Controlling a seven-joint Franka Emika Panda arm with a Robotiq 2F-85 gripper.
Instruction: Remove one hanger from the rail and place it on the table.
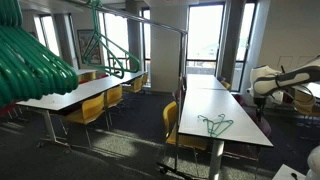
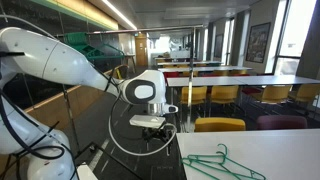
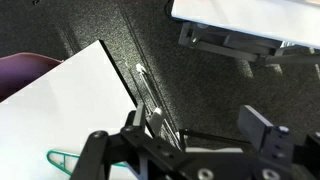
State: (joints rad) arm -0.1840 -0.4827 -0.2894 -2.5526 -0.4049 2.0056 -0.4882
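Observation:
Two green hangers lie flat on the white table (image 1: pixel 235 105), near its front end. They also show in an exterior view (image 2: pixel 222 160), and one corner of one shows in the wrist view (image 3: pixel 62 158). Several more green hangers (image 1: pixel 35 60) hang on the silver rail (image 1: pixel 150 22). My gripper (image 2: pixel 150 122) is open and empty. It hovers off the table's end over the dark carpet, apart from the hangers. In the wrist view my gripper (image 3: pixel 198 116) has its fingers spread over the carpet, with the table (image 3: pixel 60 110) to the left.
Yellow chairs (image 1: pixel 172 125) stand along the tables. A second long table (image 1: pixel 70 95) is beyond the rail. The rack's upright pole (image 1: pixel 180 70) stands beside the table. Another white table edge (image 3: pixel 250 15) shows at the top of the wrist view.

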